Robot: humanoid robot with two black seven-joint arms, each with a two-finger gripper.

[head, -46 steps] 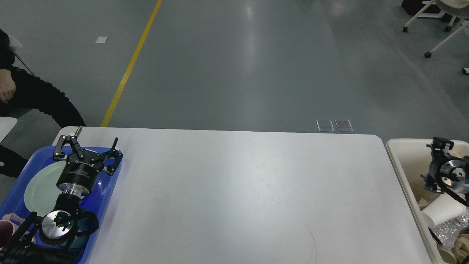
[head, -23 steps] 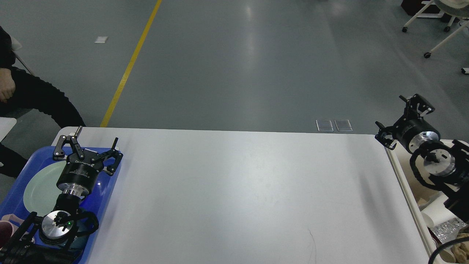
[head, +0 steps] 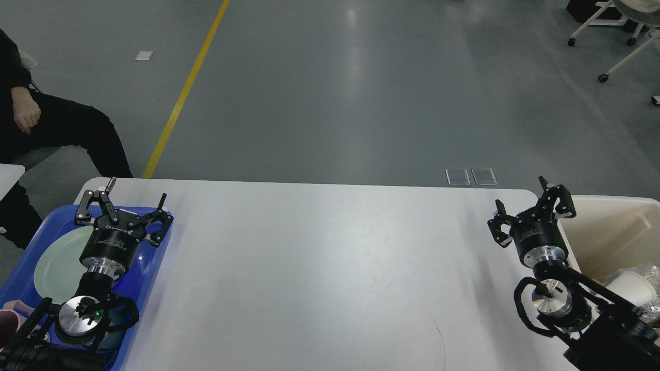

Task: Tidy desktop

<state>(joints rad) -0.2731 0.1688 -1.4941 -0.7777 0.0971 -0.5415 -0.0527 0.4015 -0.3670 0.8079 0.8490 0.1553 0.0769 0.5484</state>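
**Head view: our right arm is back over a bare desktop**

Head view shows the desktop (head: 330, 268) filling the lower middle of the scene, white and matte, with nothing lying on its visible surface apart from a thin dark scratch-like mark near the front. We judge the tidying close to finished, if not done.

The change is on our right. A second ago our right gripper (head: 530, 212) was down inside the beige bin (head: 608, 206); half a second ago it had lifted above the bin's far left corner; now it hangs over the desktop's right edge, just beside the bin. We read that as a drop-off completed and the arm returning. The bin holds a white paper cup (head: 629, 288) and some crinkled clear wrapping.

Our right gripper's jaws stand spread wide, with nothing between them and nothing touching them.

Our left gripper (head: 124, 206) has not moved across the three pictures. It hovers over the far part of the blue tray (head: 154, 257), above a pale green plate (head: 56, 263), jaws likewise spread apart and empty.

A seated person (head: 46, 129) is at far left, clear of the table.
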